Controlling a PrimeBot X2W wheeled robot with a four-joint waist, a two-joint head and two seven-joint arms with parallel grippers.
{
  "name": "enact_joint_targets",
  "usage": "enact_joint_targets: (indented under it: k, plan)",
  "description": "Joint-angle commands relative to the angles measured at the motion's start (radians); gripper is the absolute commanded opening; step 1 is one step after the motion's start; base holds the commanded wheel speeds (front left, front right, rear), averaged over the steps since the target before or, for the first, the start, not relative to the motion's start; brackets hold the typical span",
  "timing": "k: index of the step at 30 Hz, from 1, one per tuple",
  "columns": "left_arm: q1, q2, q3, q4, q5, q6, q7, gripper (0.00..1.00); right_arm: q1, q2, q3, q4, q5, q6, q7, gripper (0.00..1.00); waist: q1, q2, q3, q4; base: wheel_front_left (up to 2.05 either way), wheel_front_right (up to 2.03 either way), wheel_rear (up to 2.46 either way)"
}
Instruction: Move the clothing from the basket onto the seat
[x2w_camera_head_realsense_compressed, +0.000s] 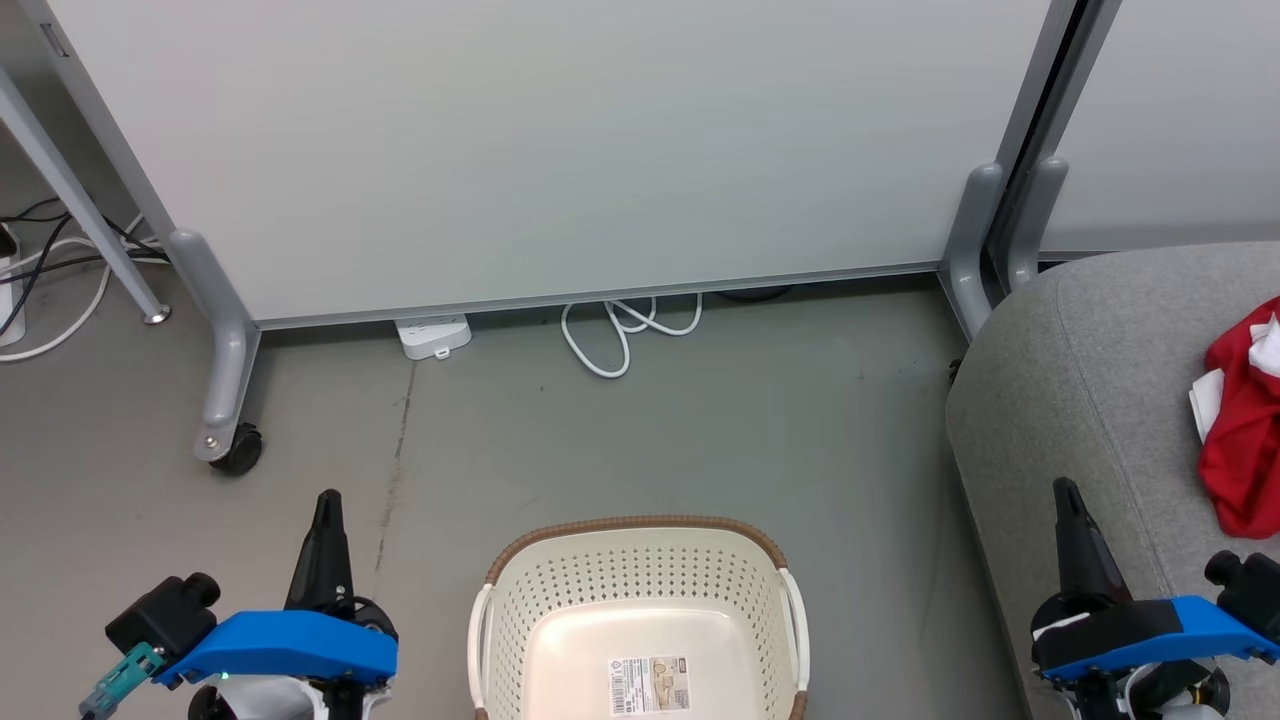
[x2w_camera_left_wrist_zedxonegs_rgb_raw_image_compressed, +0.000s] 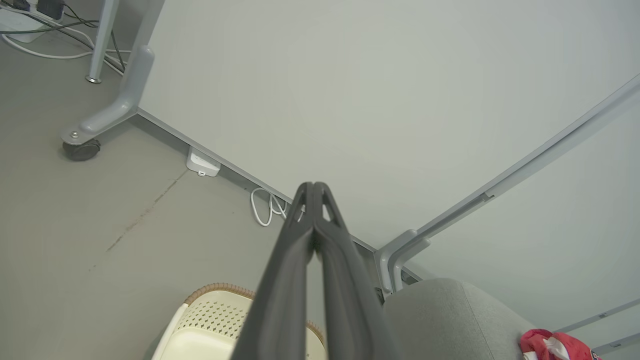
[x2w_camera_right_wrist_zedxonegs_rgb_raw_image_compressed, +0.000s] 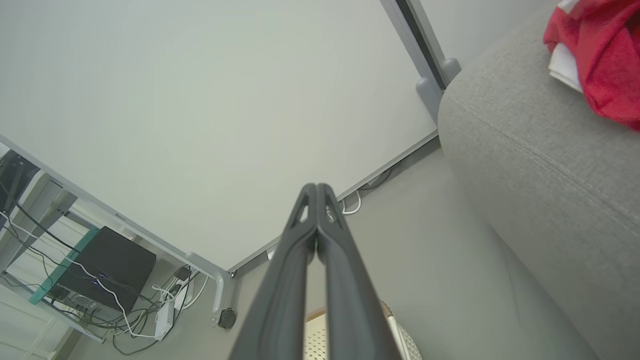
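The cream basket (x2w_camera_head_realsense_compressed: 640, 570) stands on the floor at the bottom centre, holding nothing but the paper label (x2w_camera_head_realsense_compressed: 649, 684) on its bottom. Red clothing (x2w_camera_head_realsense_compressed: 1243, 420) with white panels lies crumpled on the grey seat (x2w_camera_head_realsense_compressed: 1090, 380) at the right. My left gripper (x2w_camera_head_realsense_compressed: 328, 500) is shut and empty, left of the basket. My right gripper (x2w_camera_head_realsense_compressed: 1064, 488) is shut and empty, over the seat's front edge, left of the clothing. In the left wrist view the basket (x2w_camera_left_wrist_zedxonegs_rgb_raw_image_compressed: 210, 312), seat (x2w_camera_left_wrist_zedxonegs_rgb_raw_image_compressed: 450, 315) and clothing (x2w_camera_left_wrist_zedxonegs_rgb_raw_image_compressed: 547, 346) appear beyond the shut fingers (x2w_camera_left_wrist_zedxonegs_rgb_raw_image_compressed: 314, 186). The right wrist view shows the clothing (x2w_camera_right_wrist_zedxonegs_rgb_raw_image_compressed: 600, 55) on the seat (x2w_camera_right_wrist_zedxonegs_rgb_raw_image_compressed: 540, 150).
A pale partition panel (x2w_camera_head_realsense_compressed: 560, 150) on castor legs (x2w_camera_head_realsense_compressed: 235, 450) stands behind the basket. A white power strip (x2w_camera_head_realsense_compressed: 433, 335) and a looped cable (x2w_camera_head_realsense_compressed: 620, 330) lie at its foot. More cables (x2w_camera_head_realsense_compressed: 50, 270) trail at far left. Grey floor (x2w_camera_head_realsense_compressed: 700, 430) lies between panel, basket and seat.
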Motion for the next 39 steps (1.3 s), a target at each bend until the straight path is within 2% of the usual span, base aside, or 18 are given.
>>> enact_joint_targets:
  k: [1, 16, 39]
  plan:
    - [-0.023, 0.006, 0.009, -0.018, -0.037, -0.003, 0.008, 0.00, -0.011, -0.005, -0.002, -0.018, 0.043, 0.000, 0.011, 0.00, 0.0000, 0.0000, -0.001, -0.001, 0.00, 0.00, 0.00]
    - [-0.023, 0.006, 0.033, -0.034, -0.227, -0.004, 0.057, 0.00, -0.012, -0.005, -0.005, -0.032, 0.247, 0.000, 0.062, 0.00, 0.0000, 0.0000, -0.005, -0.007, 0.00, 0.00, 0.00]
    - [-0.023, 0.006, 0.065, -0.054, -0.458, -0.006, 0.119, 0.00, -0.014, -0.006, -0.010, -0.046, 0.498, 0.000, 0.123, 0.00, 0.0000, 0.0000, -0.012, -0.017, 0.00, 0.00, 0.00]
